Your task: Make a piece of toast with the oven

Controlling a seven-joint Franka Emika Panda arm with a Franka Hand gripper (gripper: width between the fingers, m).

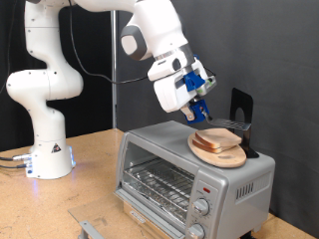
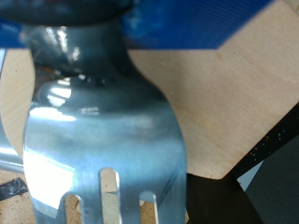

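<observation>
On top of the silver oven point(image 1: 189, 184) lies a round wooden board point(image 1: 221, 159) with pale bread slices point(image 1: 215, 140) stacked on it; any one of them could be the piece of toast. My gripper point(image 1: 199, 106) hangs just above the stack's left side in the exterior view, tilted down towards it. It is shut on the handle of a metal slotted spatula point(image 2: 103, 131). In the wrist view the spatula blade fills the picture, with the light wooden board point(image 2: 234, 103) behind it. Blue fingers show on both sides of the handle.
The oven's wire rack point(image 1: 159, 184) shows through its front, with two round knobs point(image 1: 202, 211) at the exterior view's right. A black stand point(image 1: 239, 108) rises behind the board. The white arm base point(image 1: 45, 149) sits on the wooden table point(image 1: 60, 204) at the left.
</observation>
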